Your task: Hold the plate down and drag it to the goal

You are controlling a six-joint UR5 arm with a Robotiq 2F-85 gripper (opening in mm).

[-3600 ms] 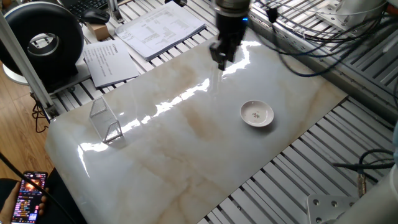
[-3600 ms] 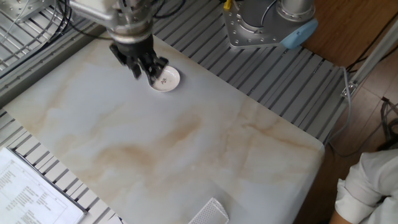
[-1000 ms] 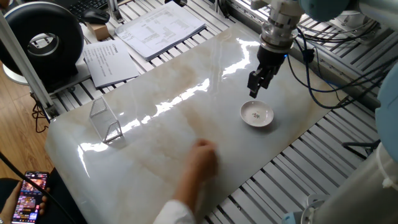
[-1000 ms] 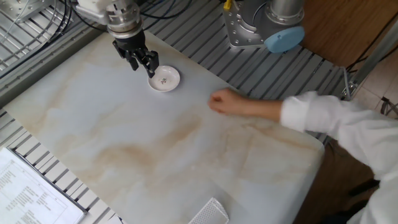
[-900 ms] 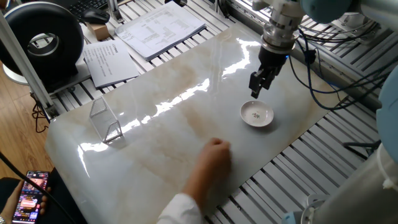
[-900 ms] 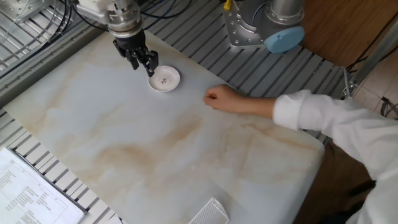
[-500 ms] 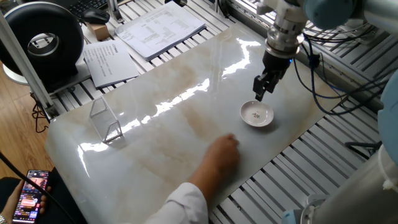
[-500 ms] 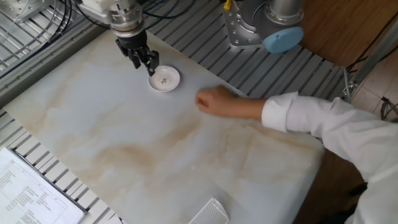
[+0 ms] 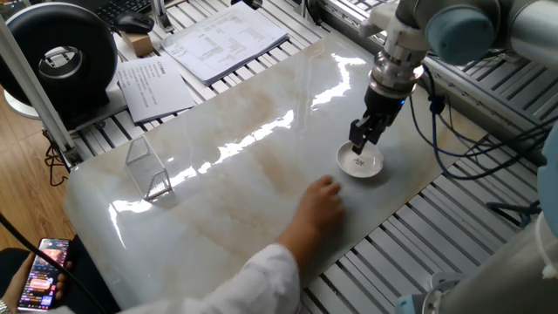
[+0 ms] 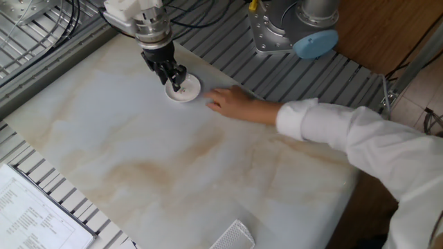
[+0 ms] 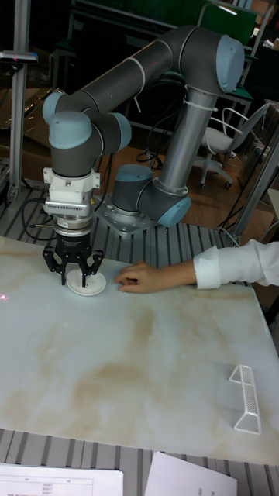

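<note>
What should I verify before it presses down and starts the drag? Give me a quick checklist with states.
1. Gripper over the plate: ok, it sits directly above it.
2. Fingertips pressing on the plate: cannot tell.
3. Jaw state: fingers about a third open, ok for pressing.
4. Person's hand clear of the plate: not ok, it rests on the marble tabletop right beside it.
5. Goal position marked: cannot tell.
6. Wire stand away from the plate: ok.

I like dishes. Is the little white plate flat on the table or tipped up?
Flat. The plate lies level on the marble table, rim up, under the gripper.
</note>
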